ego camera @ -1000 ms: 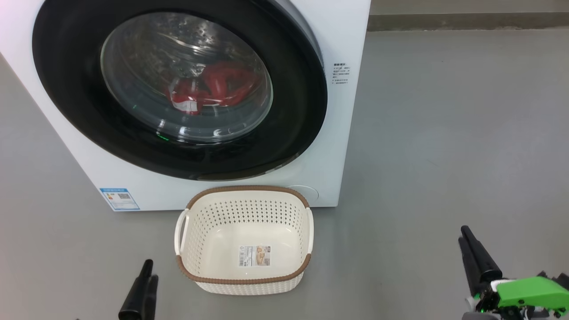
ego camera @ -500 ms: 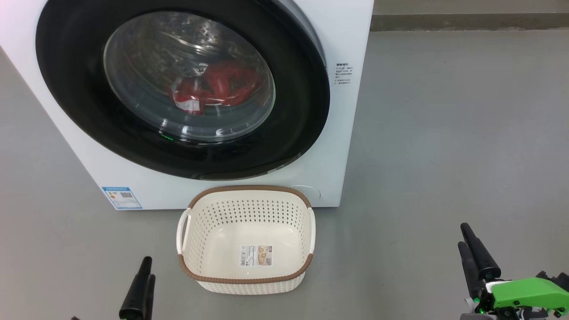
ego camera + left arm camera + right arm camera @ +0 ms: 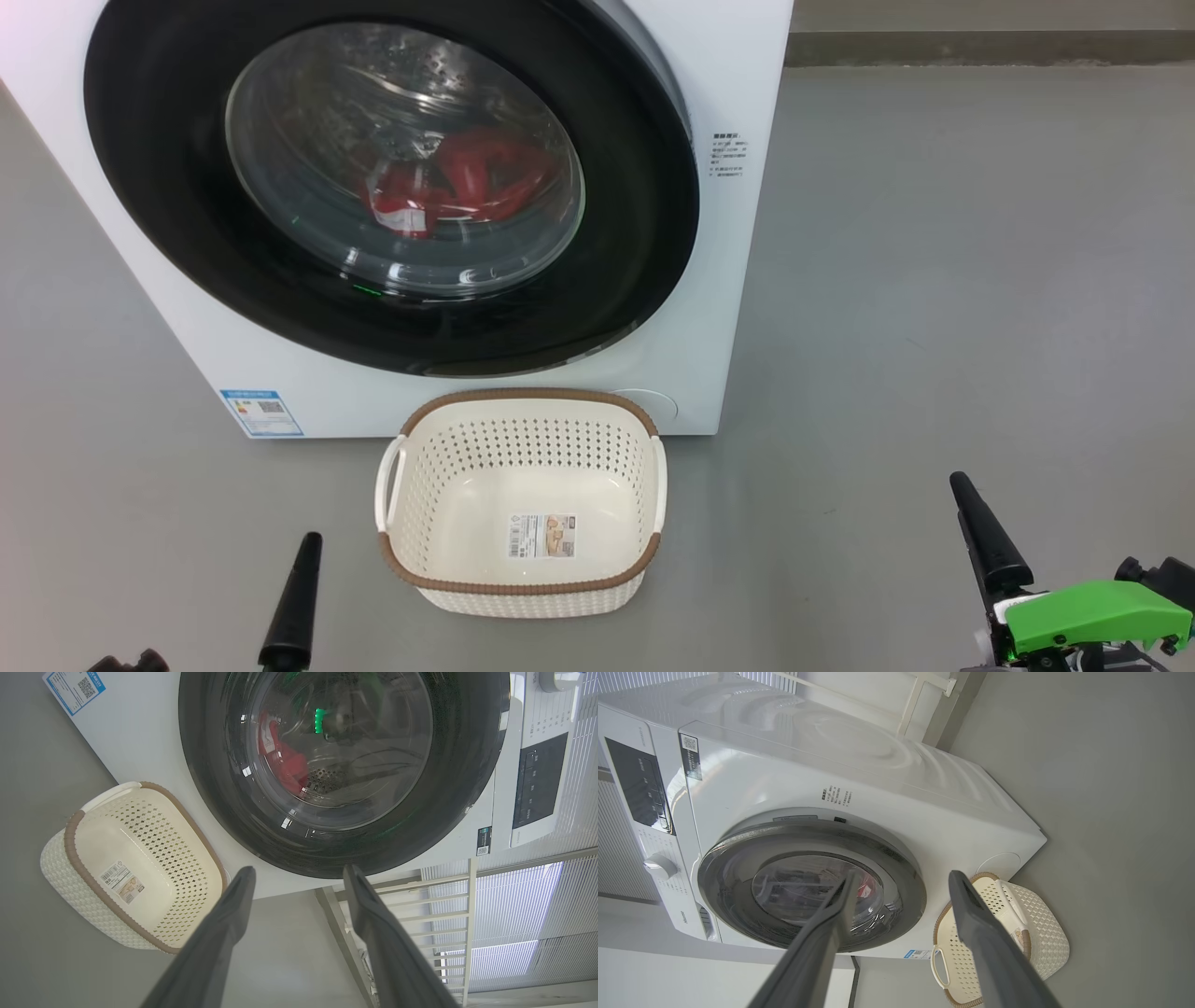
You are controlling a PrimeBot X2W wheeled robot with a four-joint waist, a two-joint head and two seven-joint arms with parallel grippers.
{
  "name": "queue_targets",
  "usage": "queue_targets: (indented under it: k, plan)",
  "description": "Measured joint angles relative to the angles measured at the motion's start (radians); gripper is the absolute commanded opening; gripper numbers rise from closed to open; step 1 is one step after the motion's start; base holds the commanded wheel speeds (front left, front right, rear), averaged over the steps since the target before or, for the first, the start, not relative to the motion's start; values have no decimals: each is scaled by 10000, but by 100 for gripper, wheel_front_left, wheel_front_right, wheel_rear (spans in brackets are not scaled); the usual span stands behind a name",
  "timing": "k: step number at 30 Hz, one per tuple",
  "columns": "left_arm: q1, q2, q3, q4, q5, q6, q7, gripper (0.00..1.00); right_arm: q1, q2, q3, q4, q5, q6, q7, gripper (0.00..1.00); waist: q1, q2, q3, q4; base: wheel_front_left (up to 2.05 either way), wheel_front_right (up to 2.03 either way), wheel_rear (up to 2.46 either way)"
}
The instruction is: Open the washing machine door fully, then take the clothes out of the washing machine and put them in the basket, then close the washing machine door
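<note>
Currently your left gripper (image 3: 299,870) and right gripper (image 3: 903,875) both have their fingers spread wide and hold nothing. They sit low over the grey floor (image 3: 934,327), one on each side of the basket (image 3: 519,590). That basket stands on the floor just in front of the washing machine (image 3: 733,308), with a paper label on its bottom. Beyond it, the washing machine door (image 3: 168,187) is closed, and through its glass you can see the red clothes (image 3: 467,182) lying in the drum.
</note>
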Motion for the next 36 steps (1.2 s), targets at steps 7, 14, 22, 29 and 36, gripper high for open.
queue_targets:
  k: [7, 14, 22, 29, 36]
  plan:
    - [205, 6, -130, -161, 1152, 111, -211, 100, 11, -90, 105, 38, -976, 0, -186, 100, 0, 0, -13, 29, 0, 0, 0]
    - [208, 12, -290, -374, 2236, 259, -387, 100, 150, -102, 182, 33, -1781, 0, -403, 100, 0, 0, 1, 70, 0, 0, 0]
    - [270, 17, -360, -596, 3292, 347, -646, 100, 152, -148, 288, 31, -2826, 0, -625, 100, 0, 0, 10, 108, 0, 0, 0]
    - [375, 29, -487, -763, 4305, 441, -826, 100, 205, -178, 299, -17, -3618, 0, -800, 100, 0, 1, 18, 136, 0, 0, 0]
    - [391, 42, -587, -938, 5149, 525, -1005, 100, 234, -188, 320, -50, -4316, 2, -1034, 100, 0, 0, 22, 163, 0, 0, 0]
